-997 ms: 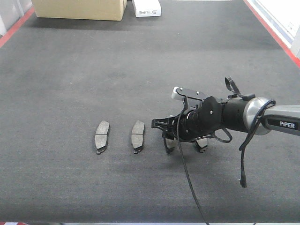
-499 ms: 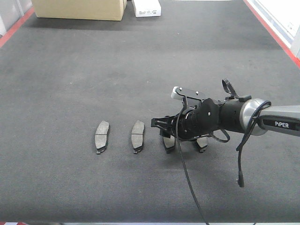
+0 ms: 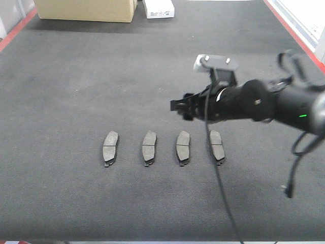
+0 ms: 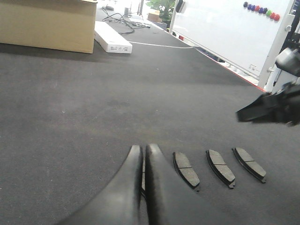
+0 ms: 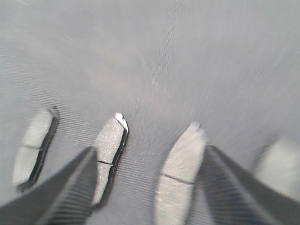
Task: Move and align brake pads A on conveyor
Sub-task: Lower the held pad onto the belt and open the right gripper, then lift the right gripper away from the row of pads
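Observation:
Several brake pads lie in an even row across the conveyor (image 3: 152, 66), from the leftmost pad (image 3: 110, 148) to the rightmost pad (image 3: 217, 146). My right gripper (image 3: 177, 107) hangs above the belt, just behind the third pad (image 3: 183, 147), touching none. In the right wrist view it (image 5: 150, 152) is open and empty, with a blurred pad (image 5: 180, 168) below, between its fingers. My left gripper (image 4: 143, 154) is shut, high over the belt, with three pads to its right, the nearest pad (image 4: 186, 169) close by. A sliver of another pad shows behind its fingers.
A cardboard box (image 3: 86, 9) and a white box (image 3: 158, 8) stand at the belt's far edge. Red borders (image 3: 294, 30) run along both sides. A black cable (image 3: 218, 178) hangs from the right arm over the belt's near part.
My right gripper has risen from the belt, leaving the third pad lying in the row. The third and fourth pads now show fully.

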Controlling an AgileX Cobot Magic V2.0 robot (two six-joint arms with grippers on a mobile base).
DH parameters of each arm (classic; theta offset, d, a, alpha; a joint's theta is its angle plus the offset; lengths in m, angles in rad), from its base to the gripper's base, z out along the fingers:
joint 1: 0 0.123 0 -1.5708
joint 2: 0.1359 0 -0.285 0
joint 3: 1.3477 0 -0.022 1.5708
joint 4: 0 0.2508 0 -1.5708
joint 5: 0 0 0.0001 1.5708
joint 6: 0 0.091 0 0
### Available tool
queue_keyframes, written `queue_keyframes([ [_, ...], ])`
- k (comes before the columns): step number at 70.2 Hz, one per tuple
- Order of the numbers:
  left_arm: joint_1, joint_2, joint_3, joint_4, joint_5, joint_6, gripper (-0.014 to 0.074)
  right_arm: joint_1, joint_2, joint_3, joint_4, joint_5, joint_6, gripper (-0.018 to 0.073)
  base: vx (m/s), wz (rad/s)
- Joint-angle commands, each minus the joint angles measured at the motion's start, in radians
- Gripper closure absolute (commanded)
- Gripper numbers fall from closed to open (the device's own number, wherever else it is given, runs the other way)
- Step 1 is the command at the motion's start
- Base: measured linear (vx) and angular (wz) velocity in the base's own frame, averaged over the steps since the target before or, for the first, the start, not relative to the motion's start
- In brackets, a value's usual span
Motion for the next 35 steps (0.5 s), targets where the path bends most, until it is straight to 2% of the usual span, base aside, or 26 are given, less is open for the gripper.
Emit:
queue_keyframes([
  [1,-0.003,0.01,-0.022,0.027,-0.038,-0.003,0.0604,-0.002,-0.11,-0.02,-0.093,0.005,-0.006,0.0256,0.0,0.0],
  [8,-0.003,0.01,-0.022,0.027,-0.038,-0.003,0.0604,-0.002,-0.203,0.068,-0.114,-0.007,-0.028,0.04,0.0,0.0],
  [15,-0.003,0.01,-0.022,0.027,-0.038,-0.003,0.0604,-0.002,-0.331,0.2,-0.113,-0.082,-0.062,0.0575,0.0,0.0],
  [25,-0.003,0.01,-0.022,0.027,-0.038,-0.003,0.0604,-0.002,-0.523,0.375,-0.113,-0.194,-0.059,0.0568,0.0,0.0],
  [35,-0.003,0.01,-0.022,0.027,-0.038,-0.003,0.0604,-0.002,-0.706,0.506,-0.133,-0.21,-0.059,0.0567,0.0,0.0],
])
